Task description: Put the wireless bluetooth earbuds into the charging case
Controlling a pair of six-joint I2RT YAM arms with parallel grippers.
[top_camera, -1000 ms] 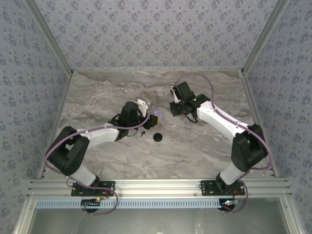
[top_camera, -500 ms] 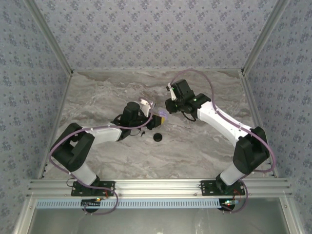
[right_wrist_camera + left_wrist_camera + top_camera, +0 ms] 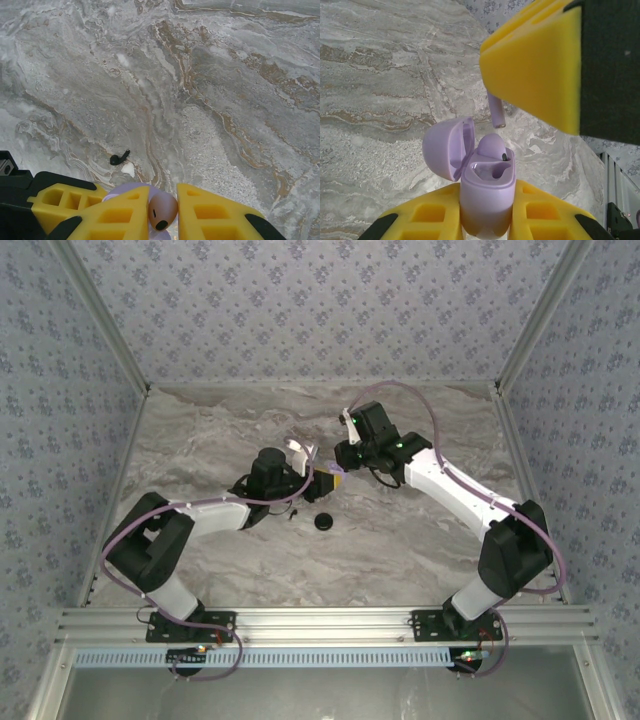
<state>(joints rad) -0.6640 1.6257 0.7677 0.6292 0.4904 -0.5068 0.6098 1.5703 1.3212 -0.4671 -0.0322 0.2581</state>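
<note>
The left gripper [image 3: 487, 222] is clamped narrowly on the case [image 3: 487, 187], a lilac shell standing upright between its yellow fingers. The case's lower end is hidden by those fingers and cut off by the picture's edge. Its lid [image 3: 445, 152] hangs open to the left of the gripper's hold.

One earbud [image 3: 162, 211] is pinched between the fingers of the right gripper [image 3: 163, 216], whose jaws stand close together on it. From the left wrist, only its stem [image 3: 496, 111] shows, poking down from under a yellow finger just above the open case and apart from it. Its body is hidden behind that finger. A second earbud [image 3: 491, 145], also lilac, sits in the case. Its stem is out of sight inside the socket, and the socket beside it looks hollow.

From the right wrist, the case is a lilac sliver behind the fingers. From above, the two grippers meet tip to tip, and the case and earbuds are too small to tell apart there.

On the bench [image 3: 225, 100], just near of the left gripper, lies one black round puck [image 3: 324, 522]. One tiny black piece [image 3: 119, 159] lies beside it; its shape is hard to make out.

Count: one case, two lilac earbuds, one puck, one black piece.
</note>
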